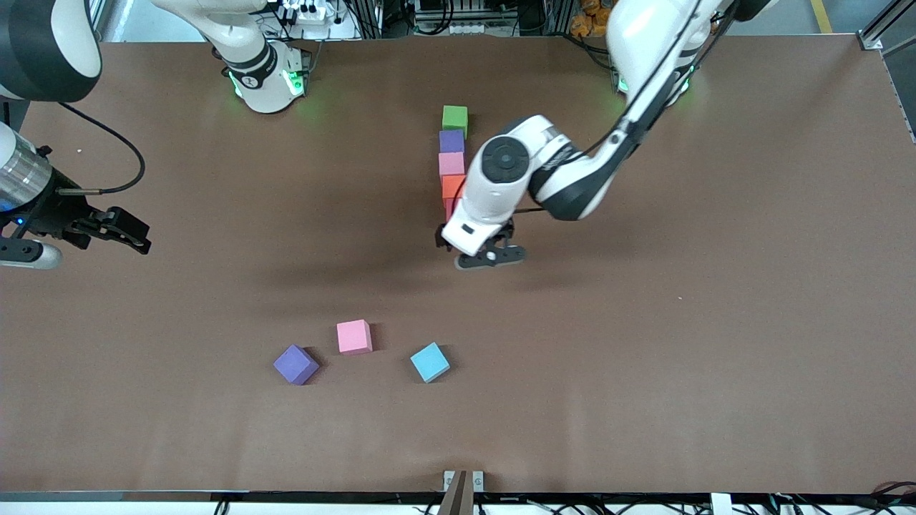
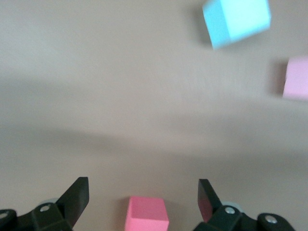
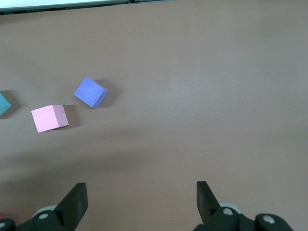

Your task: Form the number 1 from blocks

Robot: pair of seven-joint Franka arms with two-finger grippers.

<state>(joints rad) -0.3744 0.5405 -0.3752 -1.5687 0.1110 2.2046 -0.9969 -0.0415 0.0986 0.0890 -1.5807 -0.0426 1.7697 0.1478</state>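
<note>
Several blocks stand in a straight column mid-table: green (image 1: pixel 454 118), purple (image 1: pixel 451 140), pink (image 1: pixel 451 164), orange (image 1: pixel 453 186), and a red one (image 1: pixel 449 208) at the column's nearer end, mostly hidden by the left arm's hand. My left gripper (image 1: pixel 491 254) hangs open just over that end. In the left wrist view the red block (image 2: pixel 147 215) lies on the table between the spread fingers of the left gripper (image 2: pixel 143 184), untouched. Three loose blocks lie nearer the front camera: pink (image 1: pixel 354 336), purple (image 1: pixel 295 364) and light blue (image 1: pixel 429 362). My right gripper (image 1: pixel 122 234) waits open and empty at the right arm's end of the table.
The brown table (image 1: pixel 680 322) carries nothing else. The right wrist view shows the loose purple block (image 3: pixel 91 92) and the pink block (image 3: pixel 49 118) farther off, with a sliver of the light blue block (image 3: pixel 4 103) at the frame's edge.
</note>
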